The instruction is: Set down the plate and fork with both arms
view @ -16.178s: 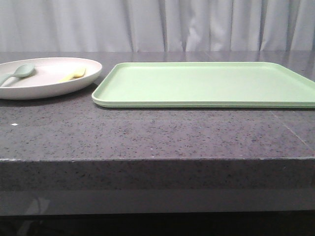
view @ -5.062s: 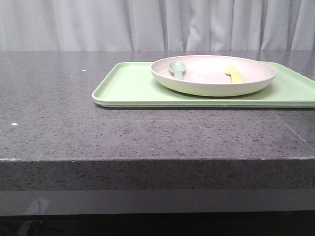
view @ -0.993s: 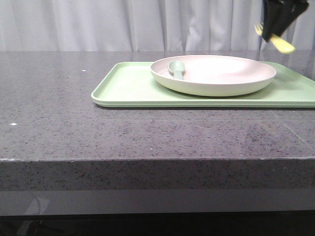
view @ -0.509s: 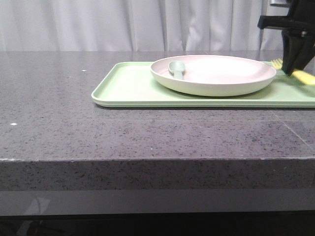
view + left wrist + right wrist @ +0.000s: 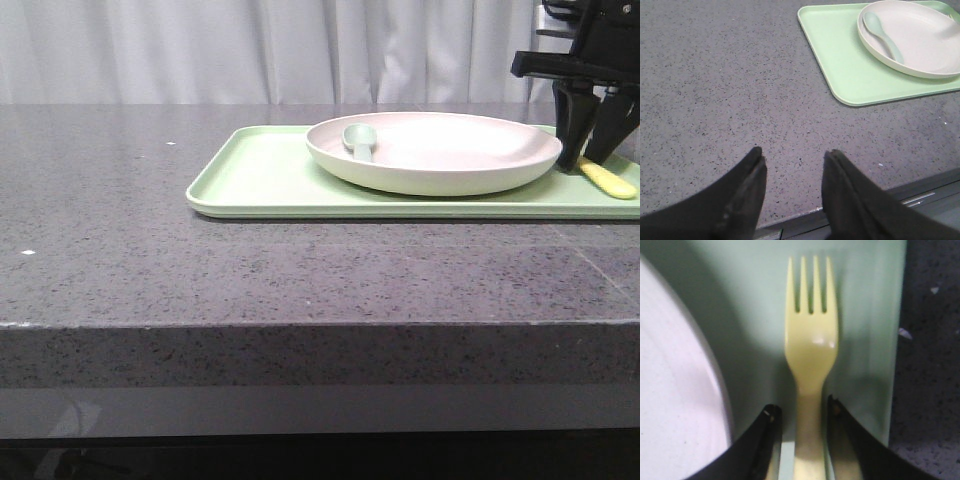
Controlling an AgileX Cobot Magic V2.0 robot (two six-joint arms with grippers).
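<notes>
Pale curtains (image 5: 300, 50) hang behind a dark speckled stone counter (image 5: 300, 270), seen from the front. On it lies a flat light-green tray (image 5: 260, 180) carrying the plate (image 5: 435, 150), a wide, shallow, matte off-white dish with a pinkish tint and a raised rim. A grey-green spoon (image 5: 358, 140) rests inside the plate at its left side. At the tray's right end the right gripper (image 5: 590, 150) points down just beside the plate, and the fork (image 5: 608, 180), small and pale yellow, lies on the tray with its rounded handle end sticking out beyond the jaws toward the camera.

From the left wrist, the left gripper (image 5: 792, 170) hangs above bare counter with its two dark fingers (image 5: 747, 185) spread and nothing between them; tray, plate and spoon sit well apart from it, far ahead of the jaws.

From the right wrist, the fork runs straight out from between the jaws, four tines pointing away, flat on the green tray. Its slim handle lies in the gap between the two fingers (image 5: 762, 435), and they have just let go of it. The plate's rim curves just beside one finger, close to the fork but not touching it.
</notes>
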